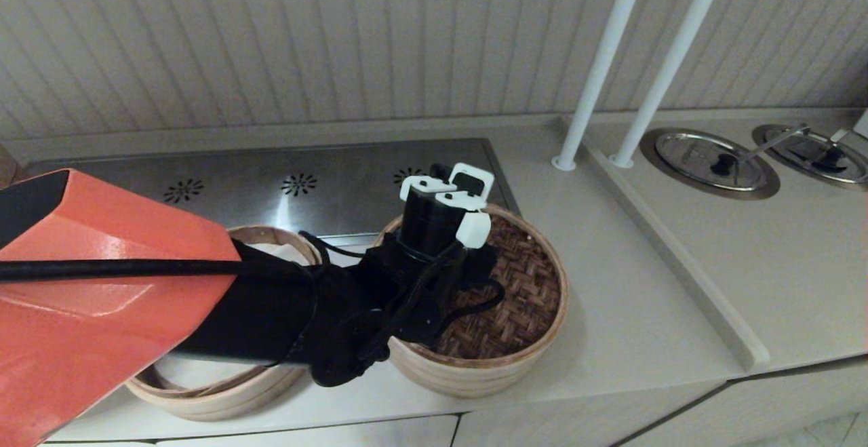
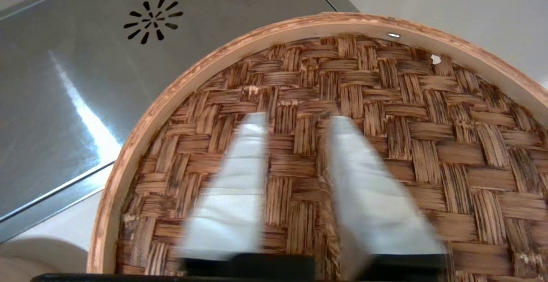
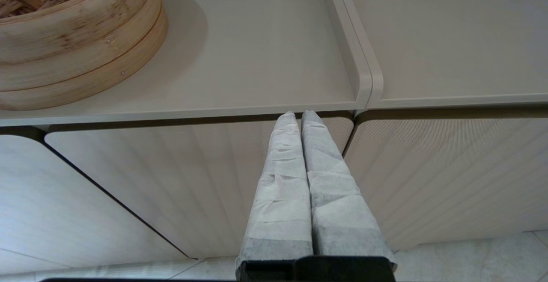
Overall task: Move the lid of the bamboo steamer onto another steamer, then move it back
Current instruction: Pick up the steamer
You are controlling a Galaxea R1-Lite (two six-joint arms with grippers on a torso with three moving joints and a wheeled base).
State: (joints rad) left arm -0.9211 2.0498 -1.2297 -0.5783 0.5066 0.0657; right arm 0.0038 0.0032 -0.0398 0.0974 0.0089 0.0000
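Note:
The bamboo steamer lid [image 1: 522,298] lies flat on a pale bamboo basket [image 3: 85,63] at the counter's middle; its woven top [image 2: 385,102] fills the left wrist view. That basket's floor is hidden, so I cannot tell whether its slats are dark. My left gripper [image 2: 298,119] hangs just over the lid's centre, open, with its fingers [image 2: 239,188] blurred. In the head view the black wrist [image 1: 434,230] hides them. My right gripper [image 3: 298,113] is shut on nothing, parked low before the cabinet fronts under the counter edge.
A second steamer with a whitish inside [image 1: 203,393] stands left of the lidded one, mostly under my orange arm [image 1: 102,277]. Behind lie a steel plate with vent holes [image 1: 298,184], two white poles [image 1: 597,60], a raised ledge [image 1: 671,243] and round metal covers [image 1: 708,159].

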